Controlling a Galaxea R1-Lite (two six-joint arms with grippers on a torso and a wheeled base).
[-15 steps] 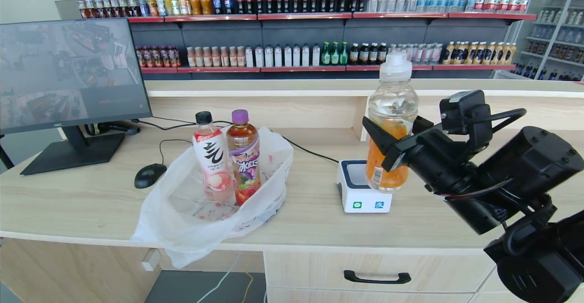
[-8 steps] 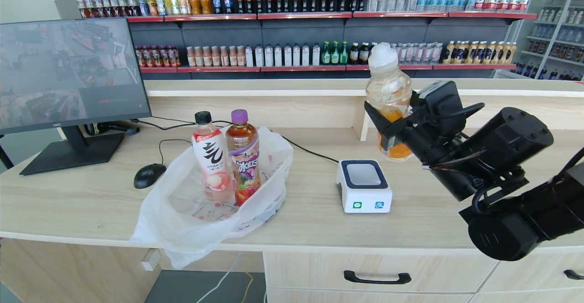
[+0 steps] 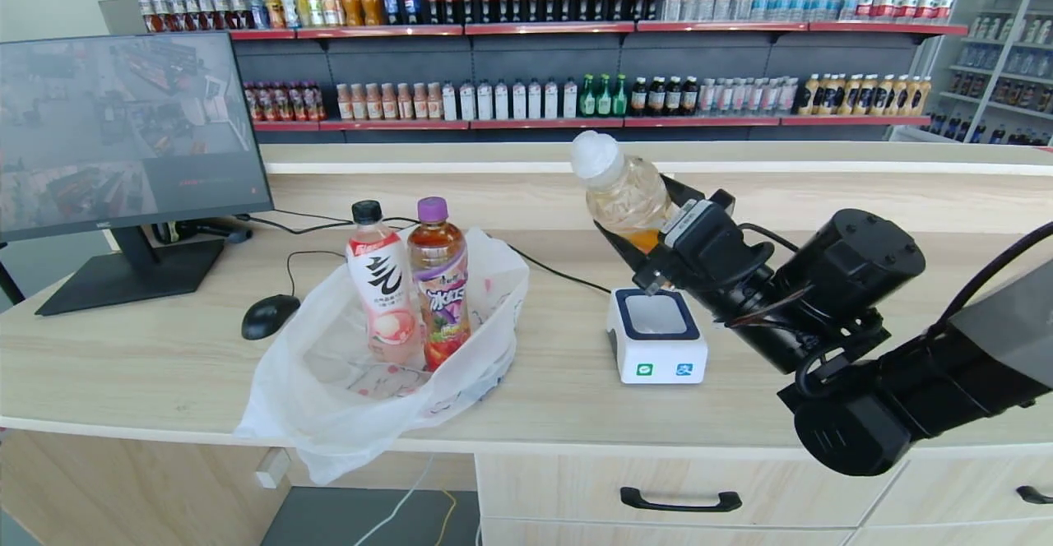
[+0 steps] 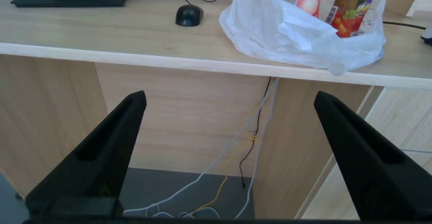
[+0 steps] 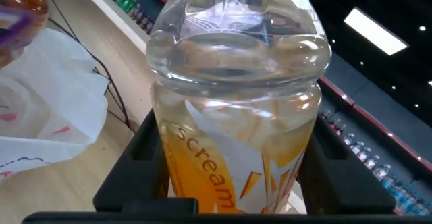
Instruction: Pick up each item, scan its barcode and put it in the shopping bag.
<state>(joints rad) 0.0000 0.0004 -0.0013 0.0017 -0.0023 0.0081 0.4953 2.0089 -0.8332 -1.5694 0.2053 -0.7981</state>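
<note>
Nearest, the left claw [image 4: 229, 106] hangs with its fingers wide apart, low in front of the table [image 3: 164, 365]. At the table's near edge sits the white shopping bag [image 3: 329, 414], with a pink-labelled bottle [image 3: 380, 283] and a purple-capped bottle [image 3: 440, 283] standing upright inside. To its right is the white scanner [image 3: 656, 336]. Above the scanner, the right claw [image 3: 646, 225] is clamped on an orange drink bottle [image 3: 625, 192], tilted with its cap up and to the left. Farther back are a mouse [image 3: 270, 316] and a monitor [image 3: 123, 127].

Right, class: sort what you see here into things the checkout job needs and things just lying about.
Job: orange drink bottle, right gripper holding it, scanner, shopping bag, black-capped bottle, purple-capped bottle inside it.
Lying about: monitor, mouse, shelved drinks.
</note>
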